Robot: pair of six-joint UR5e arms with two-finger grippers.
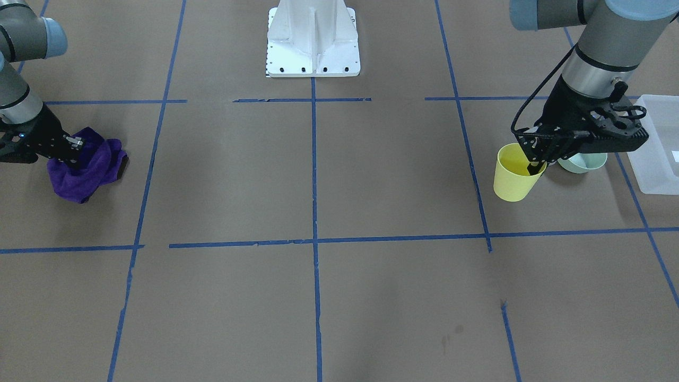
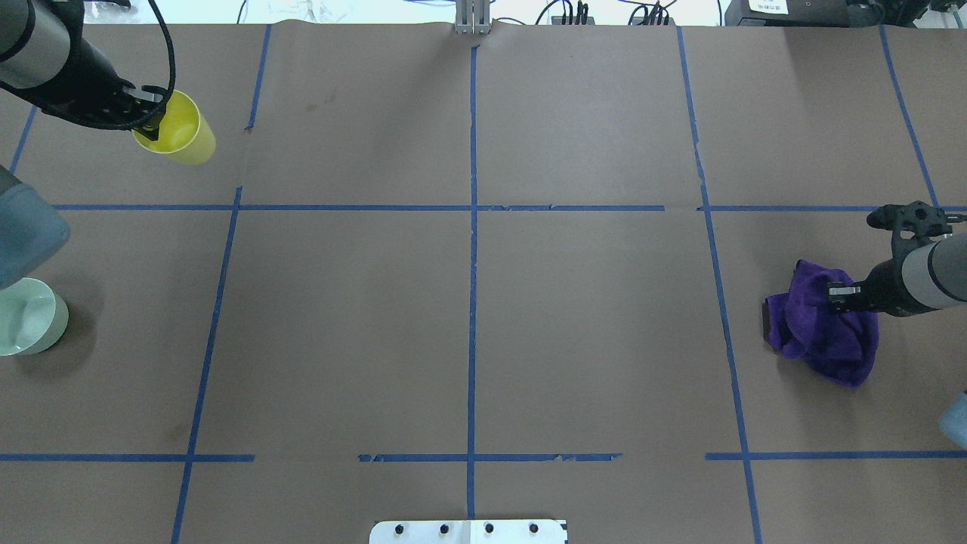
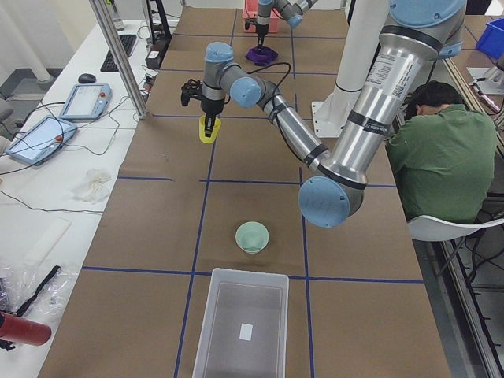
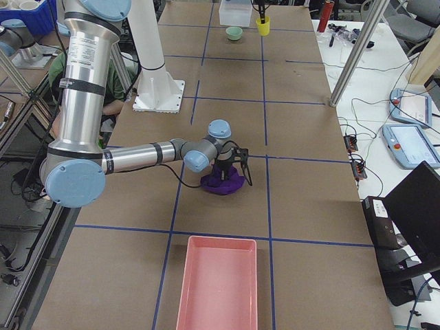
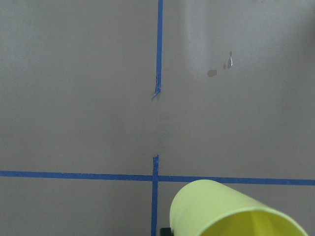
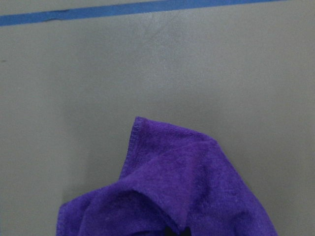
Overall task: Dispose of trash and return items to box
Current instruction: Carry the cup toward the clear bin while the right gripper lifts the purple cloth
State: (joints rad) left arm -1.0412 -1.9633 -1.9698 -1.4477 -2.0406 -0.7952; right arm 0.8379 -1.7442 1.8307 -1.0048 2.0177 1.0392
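Observation:
The yellow cup point(image 1: 512, 178) hangs in the air left of the mint-green bowl point(image 1: 583, 163) in the front-facing view. My left gripper point(image 1: 536, 167) is shut on the cup's rim, one finger inside and one outside. The cup also fills the bottom of the left wrist view point(image 5: 221, 211) and shows tilted in the overhead view point(image 2: 185, 136). The frosted white box point(image 1: 658, 154) sits just beyond the bowl. My right gripper point(image 1: 77, 143) is shut on a bunched purple cloth point(image 1: 85, 172), which rests on the table and shows in the right wrist view point(image 6: 172, 191).
A pink tray point(image 4: 216, 289) lies at the table end near the purple cloth. The robot's white base point(image 1: 313, 40) stands at the middle of the table's robot side. Blue tape lines cross the brown table. A seated person point(image 3: 441, 157) is behind the robot.

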